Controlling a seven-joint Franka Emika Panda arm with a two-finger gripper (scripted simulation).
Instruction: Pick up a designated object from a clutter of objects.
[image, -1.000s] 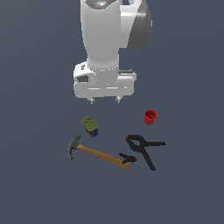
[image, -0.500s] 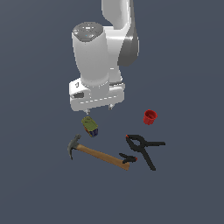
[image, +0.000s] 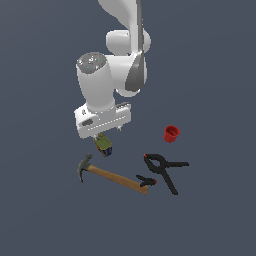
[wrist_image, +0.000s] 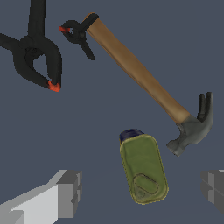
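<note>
Panda arm (image: 107, 87) hangs over the clutter, wrist low, gripper (image: 102, 131) just above the olive-green can (image: 104, 144) in the exterior view. Wooden-handled hammer (image: 112, 176) lies next largest, dark head toward the exterior view's left and near the can but apart from it, handle running away to the right. Large black spring clamp (image: 164, 170), red-tipped, sits past the handle end; a smaller clamp (image: 146, 181) lies just beside, perhaps touching, that handle end. Red cup (image: 171, 133) stands well apart from the rest. Wrist view: fingers (wrist_image: 65, 192) spread wide, nothing held, one on each side of the can (wrist_image: 143, 168). The can lies flat between them, though nearer one finger than the other, dark blue end pointing away toward the hammer (wrist_image: 144, 78). Its long axis runs roughly across the line joining the fingers, so the jaws would close on the narrow sides. Judgement: descent is what remains before closing; hammer head (wrist_image: 194, 127) is the nearest thing to foul.
</note>
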